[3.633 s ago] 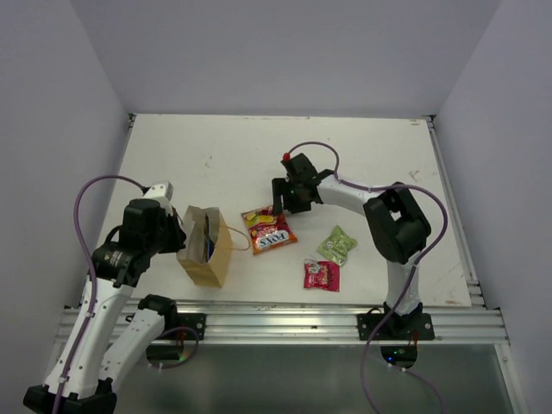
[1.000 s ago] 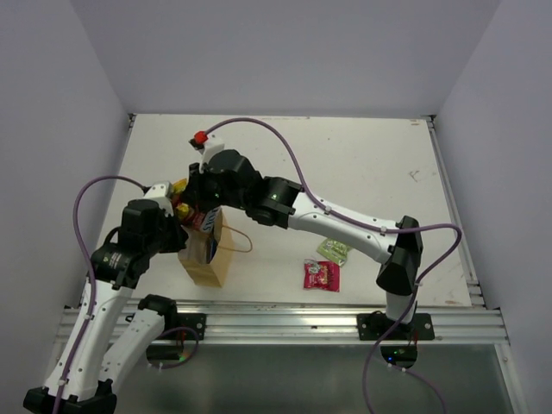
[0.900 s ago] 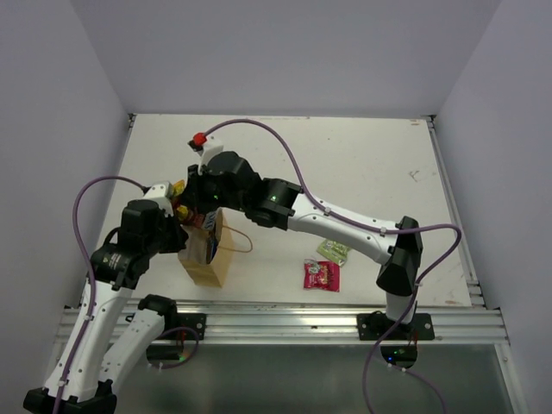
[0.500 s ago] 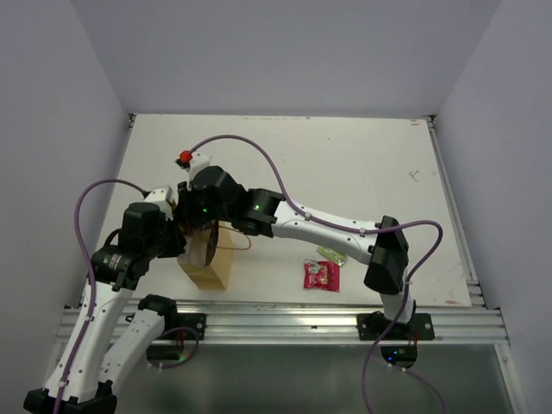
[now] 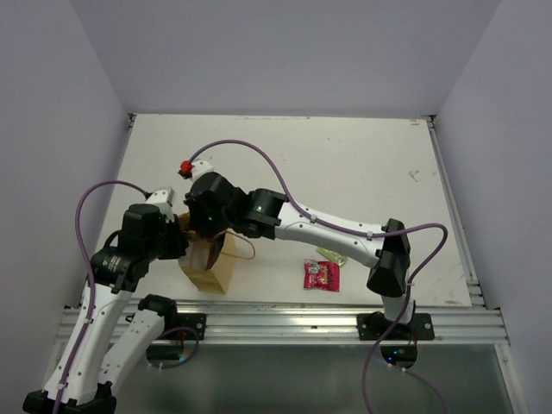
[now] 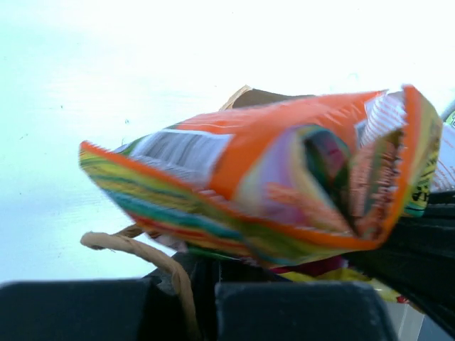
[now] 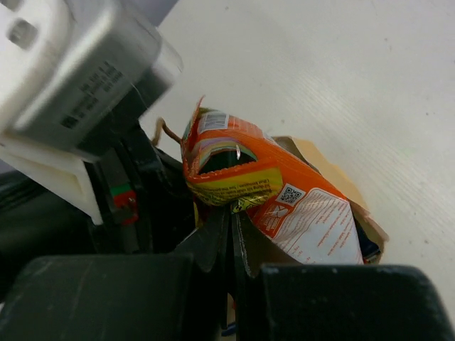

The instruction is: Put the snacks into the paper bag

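Observation:
The tan paper bag [image 5: 210, 267] stands upright near the front left of the table. My left gripper [image 5: 178, 235] is shut on the bag's left rim, and its string handle [image 6: 142, 250] runs down between the fingers [image 6: 284, 312]. My right gripper [image 7: 233, 213] is shut on the crumpled end of the red-orange candy bag [image 7: 284, 192], which hangs in the paper bag's mouth [image 7: 323, 165]. From the left wrist the candy bag [image 6: 284, 177] fills the view. A sliver of dark blue packet [image 7: 364, 244] shows inside. The pink packet [image 5: 320, 275] and the pale green packet [image 5: 331, 253] lie on the table.
My right arm [image 5: 319, 231] reaches across the table's front and partly covers the pale green packet. My left wrist's housing [image 7: 78, 78] sits close beside the right gripper. The bag's second handle [image 5: 246, 246] loops out to the right. Grey walls stand on three sides.
The right gripper carried the red-orange candy bag from the table's middle to the paper bag, and now holds it at the mouth. The left gripper kept hold of the bag.

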Robot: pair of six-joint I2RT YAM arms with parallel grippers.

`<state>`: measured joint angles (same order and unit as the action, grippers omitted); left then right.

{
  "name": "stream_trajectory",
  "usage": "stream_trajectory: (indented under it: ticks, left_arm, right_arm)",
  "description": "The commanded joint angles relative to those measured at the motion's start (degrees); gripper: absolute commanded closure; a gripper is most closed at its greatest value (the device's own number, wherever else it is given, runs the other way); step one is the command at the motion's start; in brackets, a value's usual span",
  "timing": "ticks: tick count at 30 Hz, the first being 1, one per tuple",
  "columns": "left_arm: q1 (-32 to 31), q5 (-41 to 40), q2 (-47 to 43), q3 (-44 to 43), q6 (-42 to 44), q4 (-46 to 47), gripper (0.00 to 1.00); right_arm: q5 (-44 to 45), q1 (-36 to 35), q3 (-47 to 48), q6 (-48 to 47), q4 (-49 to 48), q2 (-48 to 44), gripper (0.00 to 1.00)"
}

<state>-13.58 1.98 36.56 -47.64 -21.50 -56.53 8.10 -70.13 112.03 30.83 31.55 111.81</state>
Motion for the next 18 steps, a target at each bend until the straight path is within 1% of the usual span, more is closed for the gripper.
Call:
stream_trajectory:
  ticks: [1, 4, 9, 14, 18]
  left_arm:
    - [-0.04, -0.4, -0.43, -0.53, 1.19, 4.85, 1.0]
    - [-0.04, -0.31, -0.43, -0.44, 1.19, 4.85, 1.0]
    - [-0.04, -0.4, -0.52, -0.44, 1.11, 4.77, 1.0]
    - [-0.04, -0.22, -0.78, -0.53, 1.1, 4.77, 1.0]
    - [-0.04, -0.13, -0.96, -0.44, 1.11, 4.77, 1.0]
  right_arm:
    - [-3.44, -2.73, -0.14, -1.21, 14.75, -2.82, 1.0]
    - [-4.84, -2.73, -0.23, -1.56, 16.96, -2.47, 1.0]
    - [-6.78, -2.91, -0.76, -1.65, 16.96, -1.6, 1.0]
    - [-7.92, -3.17, 1.44, -2.0, 18.9, 2.0, 1.0]
    - [-10.47, -3.52, 4.07, -2.61, 20.57, 4.91, 1.0]
